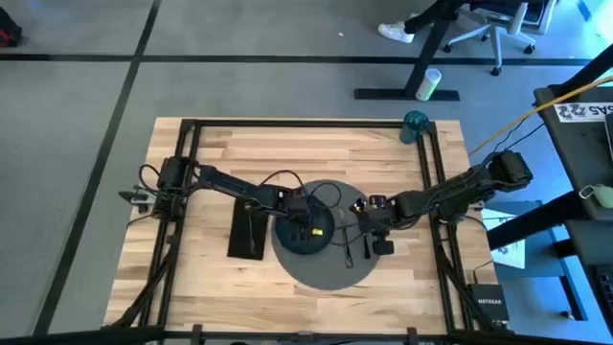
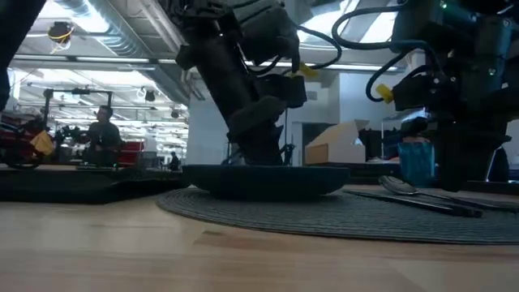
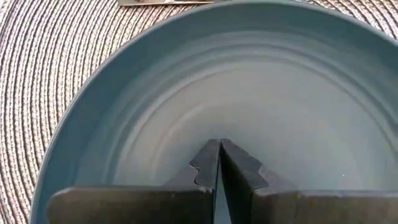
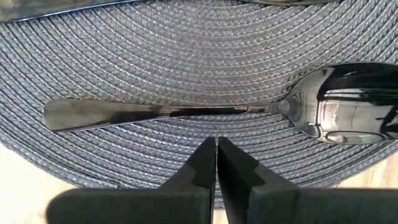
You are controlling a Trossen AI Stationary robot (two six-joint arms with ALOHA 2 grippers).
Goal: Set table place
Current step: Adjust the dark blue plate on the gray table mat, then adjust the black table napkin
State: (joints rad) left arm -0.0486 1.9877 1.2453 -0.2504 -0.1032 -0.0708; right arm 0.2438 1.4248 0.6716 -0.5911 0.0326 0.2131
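table (image 1: 211, 153): pale plank top, black rails
placemat (image 1: 326, 273): round, grey, woven, flat at table's middle
plate (image 3: 261, 93): dark blue-grey, flat on placemat
napkin (image 1: 248, 231): black, beside placemat
spoon (image 4: 205, 112): metal, flat on placemat
cup (image 1: 415, 123): teal, far table corner

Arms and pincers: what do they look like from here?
Both arms are dark, jointed, with black cables looping off them and small yellow tags near the wrists. The left pincer and right pincer each have two flat black fingers with notched edges.
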